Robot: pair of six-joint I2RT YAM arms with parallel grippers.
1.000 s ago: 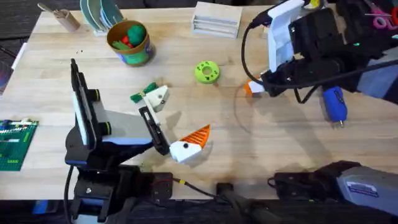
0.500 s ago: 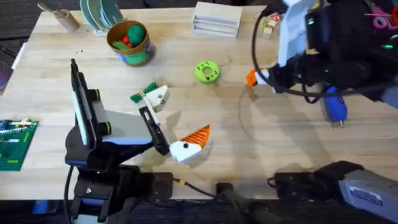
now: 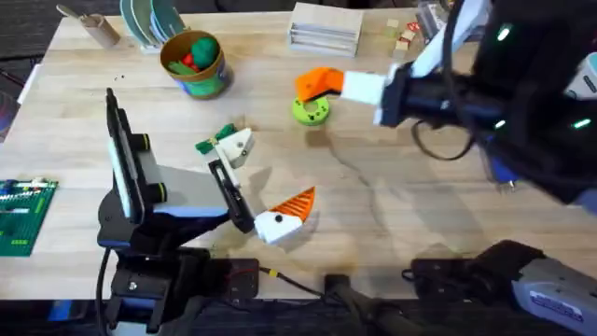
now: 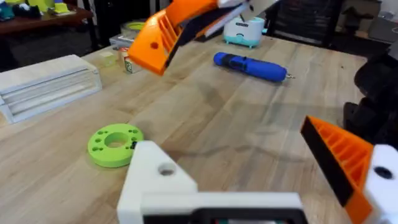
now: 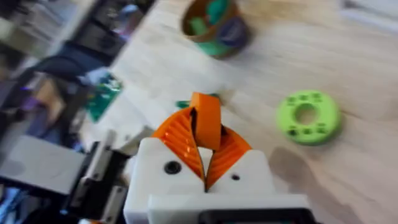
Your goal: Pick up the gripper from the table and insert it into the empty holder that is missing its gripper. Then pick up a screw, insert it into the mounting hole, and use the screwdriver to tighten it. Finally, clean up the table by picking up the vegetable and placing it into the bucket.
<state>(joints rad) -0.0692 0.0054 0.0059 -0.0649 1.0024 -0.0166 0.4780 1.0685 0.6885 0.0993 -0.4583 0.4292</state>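
1. The right gripper point(image 5: 205, 163) is clamped on the gripper point(image 5: 206, 121), carried above the lime-green ring point(image 3: 311, 108); I'd align it squarely with the empty holder point(image 3: 235, 147) before sliding it in.
2. The wedge's long axis runs along the fingers, tip toward the left arm.
3. The left gripper point(image 3: 264, 187) stands wide open, holding nothing.

The pale wooden table point(image 3: 280, 149) is being lit evenly and brightly from above, and soft, faint shadows are being cast beneath things. The black right arm point(image 3: 522, 103) is being smeared by motion blur in the overhead view. The right wrist view is being blurred beyond the gripper fingers; in the left wrist view the near white jaw block point(image 4: 161, 186) is being rendered soft.
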